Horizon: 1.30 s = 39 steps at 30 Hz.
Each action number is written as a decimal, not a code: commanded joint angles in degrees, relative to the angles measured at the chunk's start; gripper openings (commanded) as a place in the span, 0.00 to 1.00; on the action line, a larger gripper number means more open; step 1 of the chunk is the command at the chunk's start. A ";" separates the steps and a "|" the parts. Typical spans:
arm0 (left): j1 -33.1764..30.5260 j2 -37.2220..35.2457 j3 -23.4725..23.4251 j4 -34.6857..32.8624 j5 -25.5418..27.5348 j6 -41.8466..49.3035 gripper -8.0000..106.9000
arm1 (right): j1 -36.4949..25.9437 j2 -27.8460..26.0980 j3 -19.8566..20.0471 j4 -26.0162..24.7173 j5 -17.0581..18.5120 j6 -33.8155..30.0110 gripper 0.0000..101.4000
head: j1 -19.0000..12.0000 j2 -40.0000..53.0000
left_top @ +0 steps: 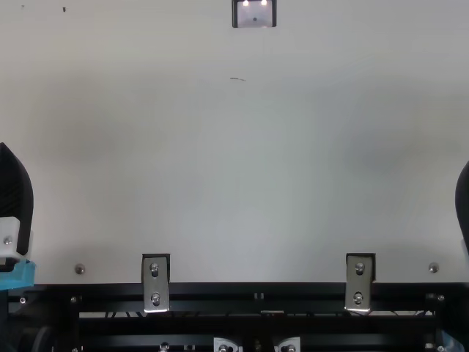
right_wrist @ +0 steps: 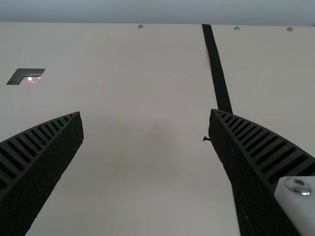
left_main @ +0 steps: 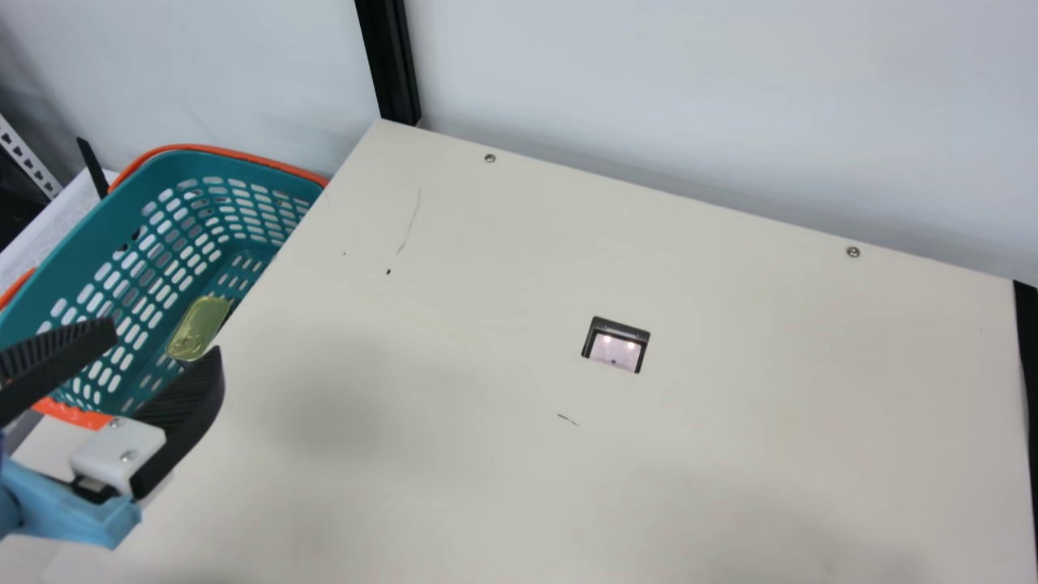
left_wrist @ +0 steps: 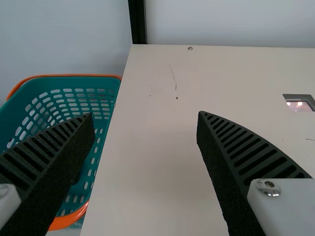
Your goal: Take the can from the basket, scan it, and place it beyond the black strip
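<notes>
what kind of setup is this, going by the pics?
Probably a robot test bench mimicking a checkout: lit scanner window set into the table, shopping-style basket alongside, black strip across the tabletop.

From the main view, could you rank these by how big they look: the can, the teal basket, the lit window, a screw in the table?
1. Basket
2. Can and lit window: too alike to rank
3. Screw

Looking down, the main and left wrist views share the basket (left_main: 91,235).
</notes>
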 commanded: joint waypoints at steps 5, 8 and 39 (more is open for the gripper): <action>0.00 0.00 0.00 0.00 0.00 0.00 0.85 | 0.00 0.00 0.00 0.00 0.00 0.00 1.00 | -3.53 3.52; 0.00 0.00 0.00 0.00 0.00 0.00 0.85 | 0.00 0.00 0.00 0.00 0.00 0.00 1.00 | -4.71 3.72; 0.24 4.94 -4.30 5.19 0.56 -4.62 0.85 | 0.00 0.00 0.00 0.00 0.00 0.00 1.00 | -5.87 3.15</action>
